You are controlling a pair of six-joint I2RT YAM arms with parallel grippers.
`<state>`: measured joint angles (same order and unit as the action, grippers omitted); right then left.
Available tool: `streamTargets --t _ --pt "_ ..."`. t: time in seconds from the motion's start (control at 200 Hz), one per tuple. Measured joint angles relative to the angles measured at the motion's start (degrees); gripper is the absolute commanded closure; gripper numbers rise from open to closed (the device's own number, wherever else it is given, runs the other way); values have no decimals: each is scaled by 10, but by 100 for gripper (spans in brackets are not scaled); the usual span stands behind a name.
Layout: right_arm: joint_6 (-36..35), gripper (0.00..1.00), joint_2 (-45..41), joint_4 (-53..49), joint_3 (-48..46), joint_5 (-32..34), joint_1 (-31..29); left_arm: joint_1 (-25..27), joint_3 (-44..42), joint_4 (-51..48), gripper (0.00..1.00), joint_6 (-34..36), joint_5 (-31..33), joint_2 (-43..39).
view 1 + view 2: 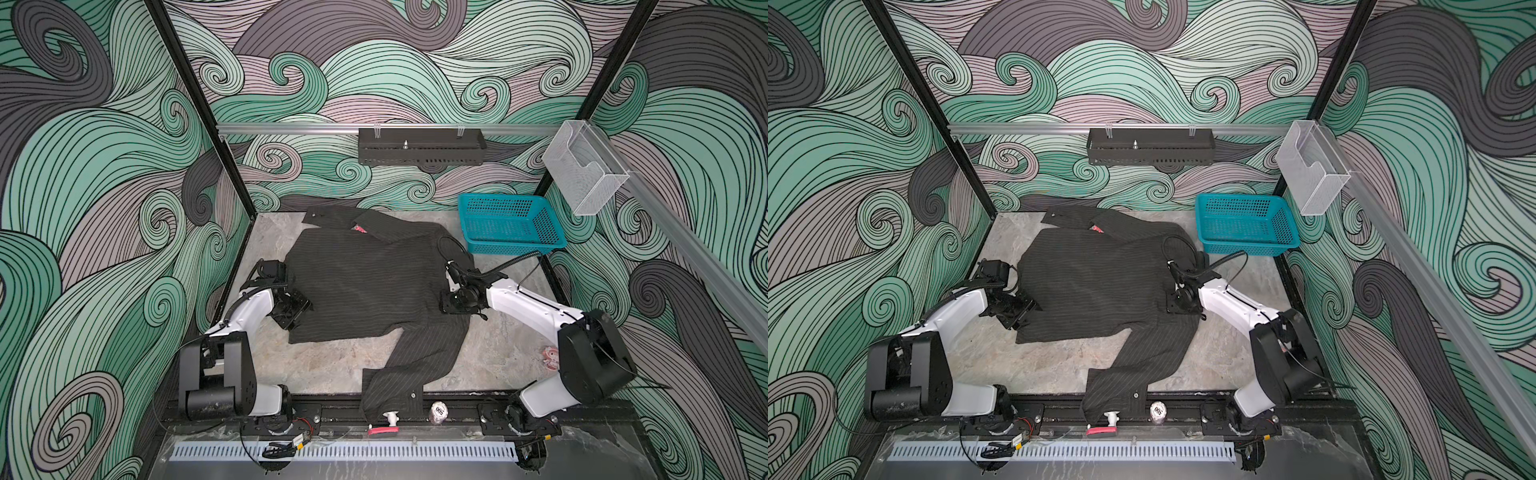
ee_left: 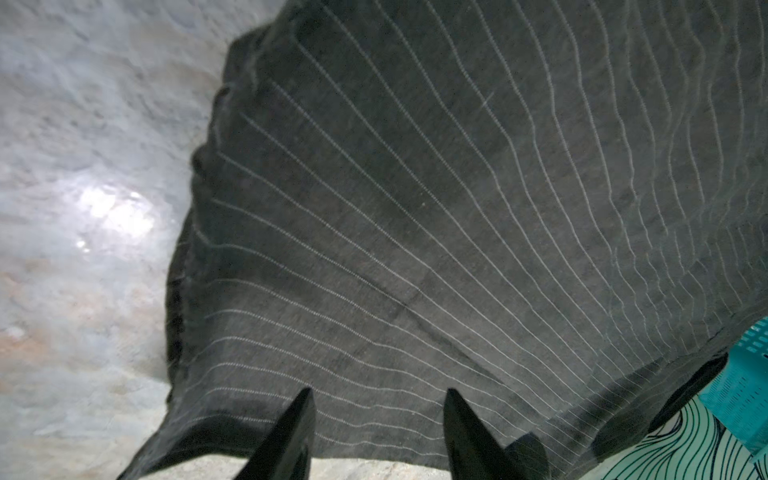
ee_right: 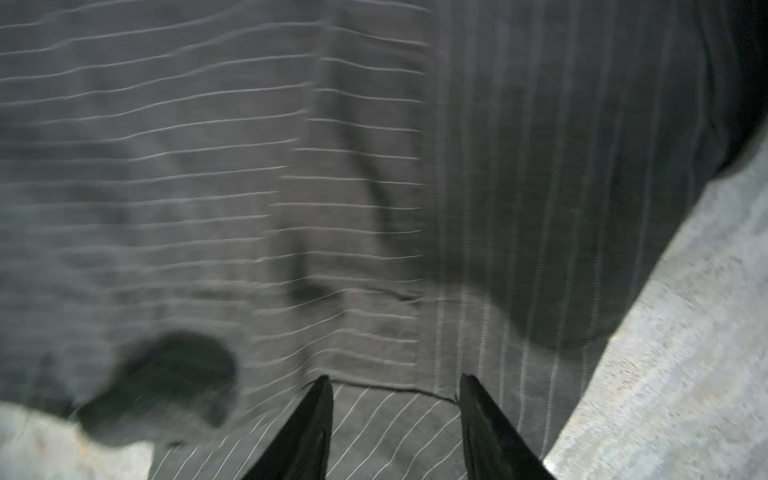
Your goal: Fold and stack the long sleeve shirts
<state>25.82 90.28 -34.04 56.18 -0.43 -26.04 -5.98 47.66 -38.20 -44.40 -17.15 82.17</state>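
Observation:
The long sleeve shirt [image 1: 365, 282] [image 1: 1096, 286], dark with thin pale pinstripes, lies spread over the middle of the marble table in both top views. Its collar [image 1: 332, 218] points to the right. One sleeve [image 1: 407, 365] runs forward, and its cuff hangs over the front rail. My left gripper [image 1: 295, 309] [image 2: 378, 395] sits at the shirt's left edge near the hem, jaws apart, with only flat cloth [image 2: 436, 208] under them. My right gripper [image 1: 449, 303] [image 3: 395, 380] hovers over the shirt's right side where the sleeve [image 3: 374, 436] starts, open and holding nothing.
A teal mesh basket [image 1: 507, 224] [image 1: 1246, 224] stands at the back right, close to the right arm's cable. A black tray [image 1: 419, 151] and a clear box [image 1: 582, 174] hang on the rails. A small silver weight [image 1: 438, 411] sits on the front rail beside the cuff.

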Motion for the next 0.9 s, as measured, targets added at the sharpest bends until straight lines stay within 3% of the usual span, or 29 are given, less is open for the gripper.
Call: streamTargets --t 0.22,0.395,0.595,0.66,0.786,0.901 --pt "40 51 100 -9 22 5 41 -3 24 19 49 2 9 106" --pt "53 52 101 3 22 4 44 -18 44 3 49 6 18 124" --pt "62 52 66 6 -17 -6 45 -79 58 -8 49 16 47 130" --pt "63 51 50 -4 -33 -9 45 -86 60 -11 46 19 55 130" --pt "60 47 23 -38 -53 -19 45 -88 60 -13 30 28 51 125" --pt "56 44 -12 -61 -52 -30 45 -87 58 -23 26 35 41 92"
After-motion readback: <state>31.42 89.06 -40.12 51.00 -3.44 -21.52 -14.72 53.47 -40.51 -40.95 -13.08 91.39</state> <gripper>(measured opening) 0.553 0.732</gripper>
